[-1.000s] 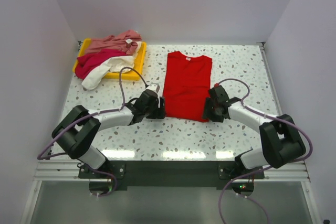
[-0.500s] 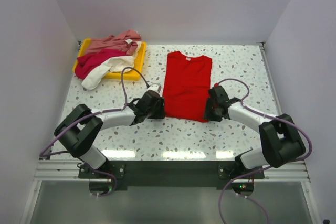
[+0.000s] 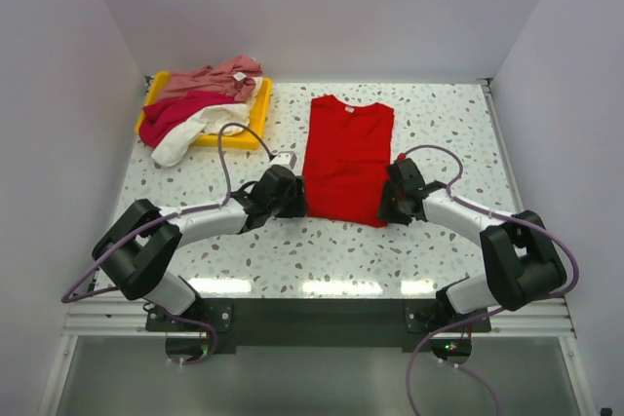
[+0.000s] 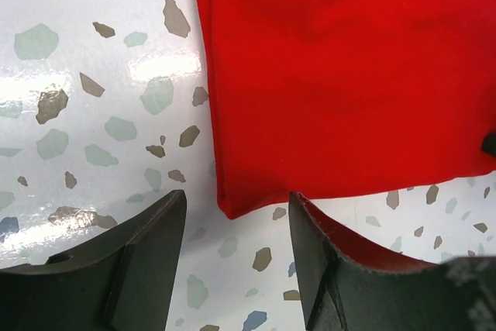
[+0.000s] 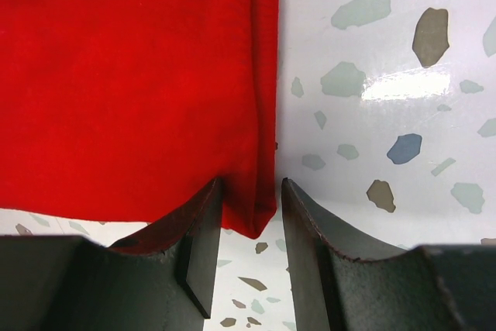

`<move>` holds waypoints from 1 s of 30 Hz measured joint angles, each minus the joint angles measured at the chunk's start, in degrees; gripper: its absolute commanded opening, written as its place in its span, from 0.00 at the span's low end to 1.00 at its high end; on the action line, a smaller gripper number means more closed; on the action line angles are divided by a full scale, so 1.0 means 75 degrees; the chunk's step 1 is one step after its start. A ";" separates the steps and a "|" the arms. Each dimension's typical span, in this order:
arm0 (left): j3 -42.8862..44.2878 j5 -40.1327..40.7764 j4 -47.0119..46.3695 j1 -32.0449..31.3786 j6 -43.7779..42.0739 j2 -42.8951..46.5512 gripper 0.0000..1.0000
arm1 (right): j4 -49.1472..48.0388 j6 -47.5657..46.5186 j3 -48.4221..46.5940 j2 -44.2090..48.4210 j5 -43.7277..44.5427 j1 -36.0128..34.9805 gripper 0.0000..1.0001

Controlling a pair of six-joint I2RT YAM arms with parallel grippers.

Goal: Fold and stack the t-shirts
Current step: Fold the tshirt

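Observation:
A bright red t-shirt (image 3: 348, 158) lies flat on the speckled table, collar away from me, folded into a long narrow panel. My left gripper (image 3: 295, 204) sits at its near left corner; in the left wrist view the jaws (image 4: 238, 199) stand open, the red corner (image 4: 232, 203) just reaching in between the tips. My right gripper (image 3: 388, 209) sits at the near right corner; its jaws (image 5: 251, 185) straddle the folded edge of the shirt (image 5: 124, 75), open, with a gap on the right side. Dusty pink (image 3: 210, 80), crimson (image 3: 175, 114) and cream-white (image 3: 190, 135) t-shirts lie crumpled at the back left.
The crumpled shirts rest in a shallow yellow tray (image 3: 255, 124), the cream one spilling over its near edge onto the table. White walls close in the table on the left, back and right. Purple cables loop above both arms.
Both grippers narrowed and the left one rose slightly. The red shirt has not moved.

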State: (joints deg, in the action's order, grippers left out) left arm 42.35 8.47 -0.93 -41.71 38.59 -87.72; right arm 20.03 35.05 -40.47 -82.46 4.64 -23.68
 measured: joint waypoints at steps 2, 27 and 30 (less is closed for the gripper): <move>0.0003 0.0035 0.0032 0.0000 0.0012 -0.0023 0.60 | 0.0000 0.0000 0.0000 0.0000 -0.0003 0.0000 0.40; 0.0099 0.0152 -0.0050 -0.0052 0.0189 -0.0662 0.19 | -0.0259 0.0006 0.0128 0.0029 -0.0047 -0.0026 0.24; 0.0096 0.0125 -0.0079 -0.0064 0.0198 -0.0691 0.10 | -0.0303 0.0012 0.0157 0.0023 -0.0108 -0.0064 0.16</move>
State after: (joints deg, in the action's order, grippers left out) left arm 43.07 9.41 -1.52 -42.19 40.07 -92.90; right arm 17.76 35.14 -39.29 -82.28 3.84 -24.16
